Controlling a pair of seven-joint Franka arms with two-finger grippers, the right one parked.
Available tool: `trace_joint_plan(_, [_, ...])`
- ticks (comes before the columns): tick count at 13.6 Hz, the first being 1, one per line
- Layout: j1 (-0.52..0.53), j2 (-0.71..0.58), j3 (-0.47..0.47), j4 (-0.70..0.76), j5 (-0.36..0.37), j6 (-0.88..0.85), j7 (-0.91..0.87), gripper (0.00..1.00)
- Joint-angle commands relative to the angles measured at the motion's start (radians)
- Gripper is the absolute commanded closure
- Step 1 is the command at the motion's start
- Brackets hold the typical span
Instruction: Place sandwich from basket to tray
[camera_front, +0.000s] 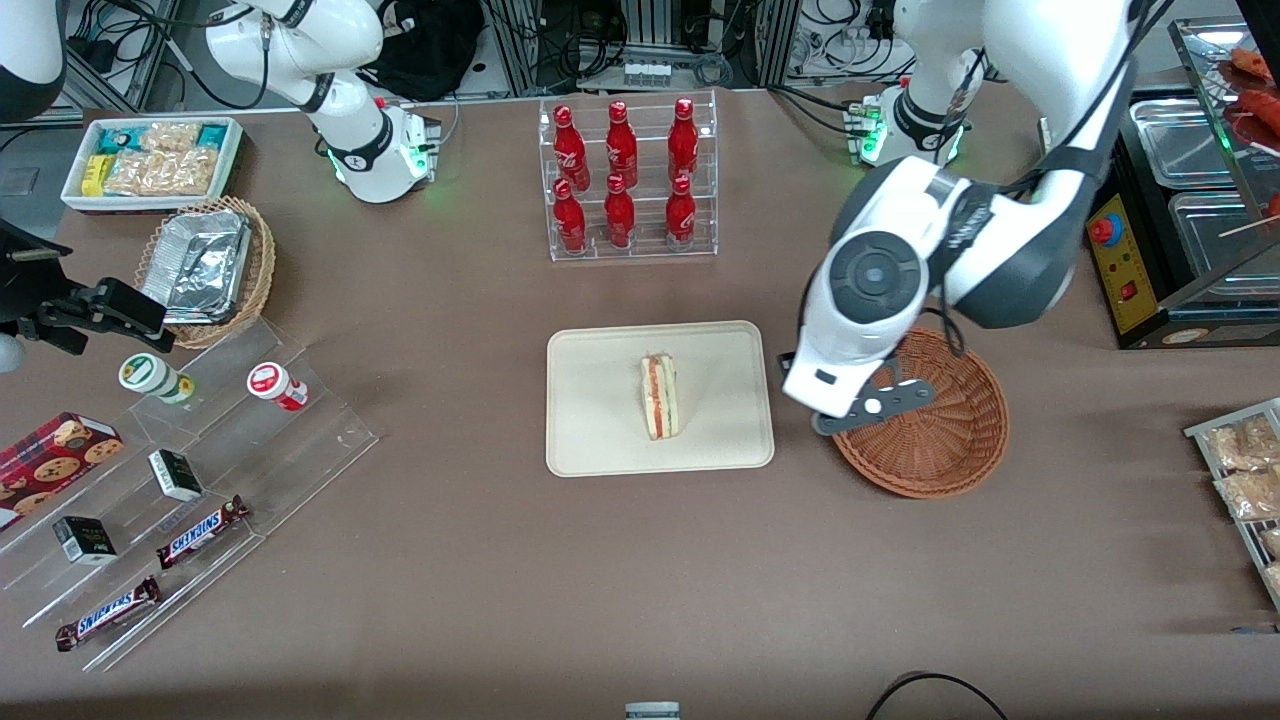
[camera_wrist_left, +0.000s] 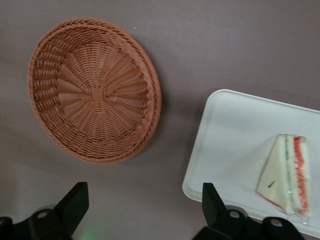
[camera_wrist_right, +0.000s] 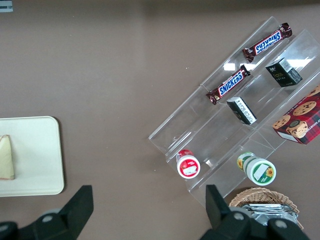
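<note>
Gripper (camera_wrist_left: 142, 207) hangs empty w/ fingers spread wide, over bare table between wicker basket (camera_front: 940, 440) and tray (camera_front: 600, 440). Sandwich (camera_front: 659, 396) lies on tray, near its middle; basket empty. Best move, I'd say: lift straight up, clear of tray edge, w/o nudging either.

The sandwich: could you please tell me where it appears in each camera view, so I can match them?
Front view: sandwich lies mid-tray.
Left wrist view: on the tray, beside the empty basket; open gripper holds nothing.
Right wrist view: only a corner shows.
Shared landmark: the tray.
</note>
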Motion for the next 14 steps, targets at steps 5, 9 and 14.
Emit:
trace_joint_plan(5, [0.103,-0.216,0.017,-0.231,-0.068,0.013,0.204,0.00])
trace_joint_plan(9, [0.078,-0.303,0.156,-0.239,-0.165,-0.055,0.411,0.00])
trace_joint_plan(14, [0.026,-0.404,0.353,-0.239,-0.212,-0.161,0.658,0.00])
